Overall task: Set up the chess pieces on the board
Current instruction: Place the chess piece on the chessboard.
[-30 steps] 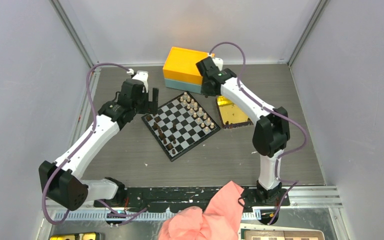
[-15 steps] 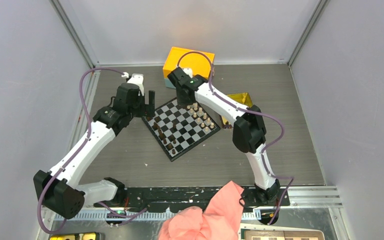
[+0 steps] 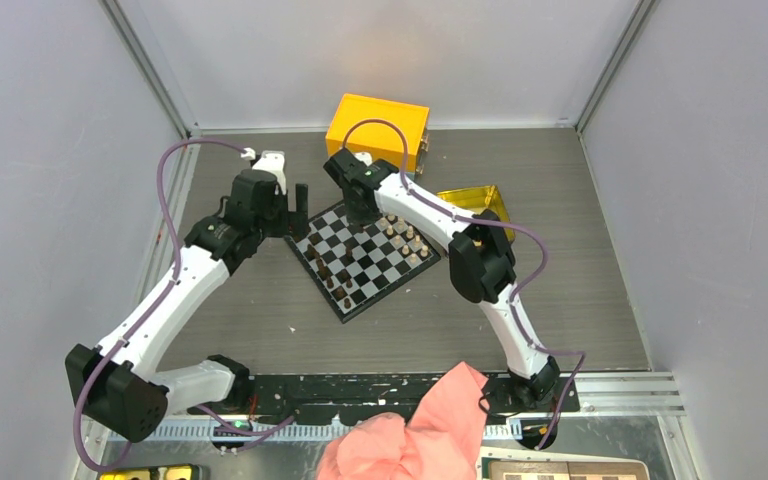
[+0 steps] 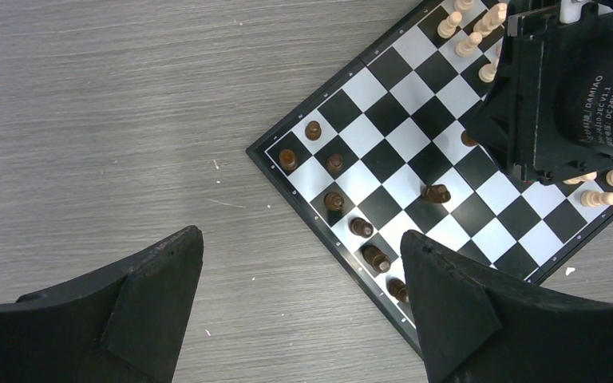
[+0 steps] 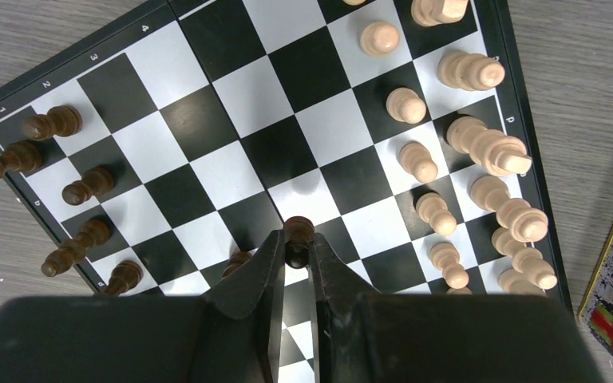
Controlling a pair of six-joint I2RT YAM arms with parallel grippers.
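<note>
The black-and-white board (image 3: pixel 372 262) lies turned at an angle mid-table. Several dark brown pieces (image 4: pixel 334 200) stand along its left edge and several light tan pieces (image 5: pixel 479 145) along its right edge. My right gripper (image 5: pixel 297 239) is shut on a dark brown piece (image 5: pixel 298 230) and holds it above the board's middle squares; in the top view it (image 3: pixel 362 212) is over the board's far corner. My left gripper (image 4: pixel 299 255) is open and empty, over the bare table just off the board's left edge, also seen in the top view (image 3: pixel 300 208).
An orange box (image 3: pixel 377 128) stands behind the board. A shiny gold tin (image 3: pixel 478 201) lies to the board's right, partly behind the right arm. A pink cloth (image 3: pixel 410 430) hangs at the near edge.
My right gripper swung left from beside the orange box and gold tin to over the board's far corner. My left gripper barely moved.
</note>
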